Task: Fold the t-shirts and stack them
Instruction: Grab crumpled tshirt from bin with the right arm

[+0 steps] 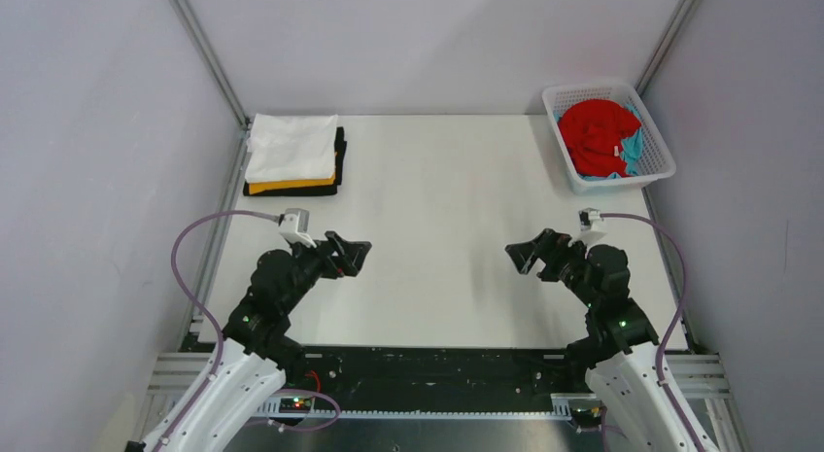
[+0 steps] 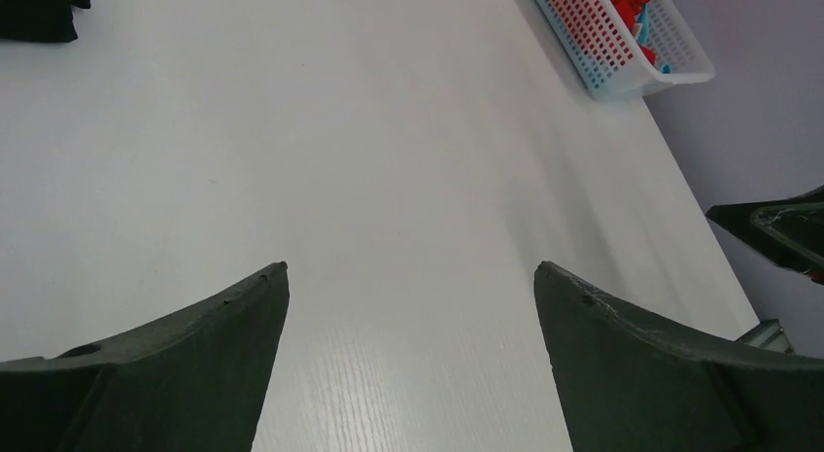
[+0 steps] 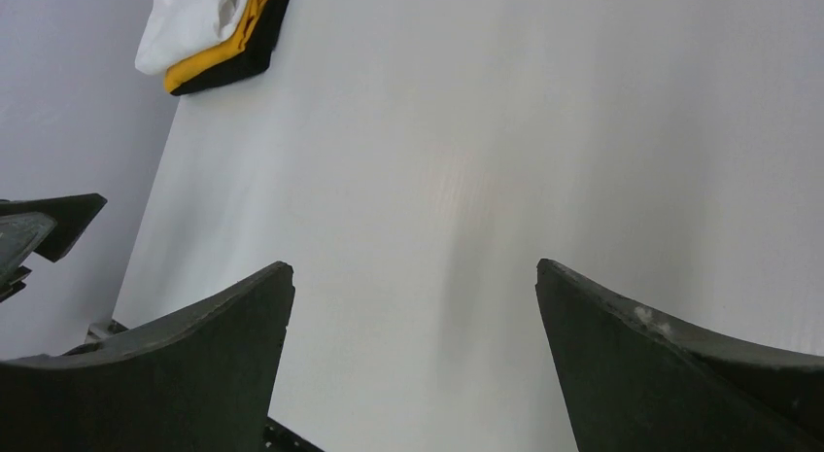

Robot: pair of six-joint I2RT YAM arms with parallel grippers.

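Note:
A crumpled red t-shirt [image 1: 595, 133] lies in a white mesh basket [image 1: 657, 168] at the back right, on top of a turquoise t-shirt [image 1: 635, 149]. A folded stack sits at the back left: white t-shirt [image 1: 291, 147] on top, yellow-orange t-shirt [image 1: 290, 185] under it, black t-shirt [image 1: 339, 160] at the bottom. The stack also shows in the right wrist view [image 3: 209, 34]. My left gripper [image 1: 356, 256] is open and empty above the near left of the table. My right gripper [image 1: 520, 255] is open and empty above the near right. Both hover apart from all shirts.
The white table [image 1: 437, 228] is walled by grey panels on the left, back and right. The basket shows in the left wrist view [image 2: 622, 44] at the far right edge. A black rail [image 1: 428, 369] runs along the near edge between the arm bases.

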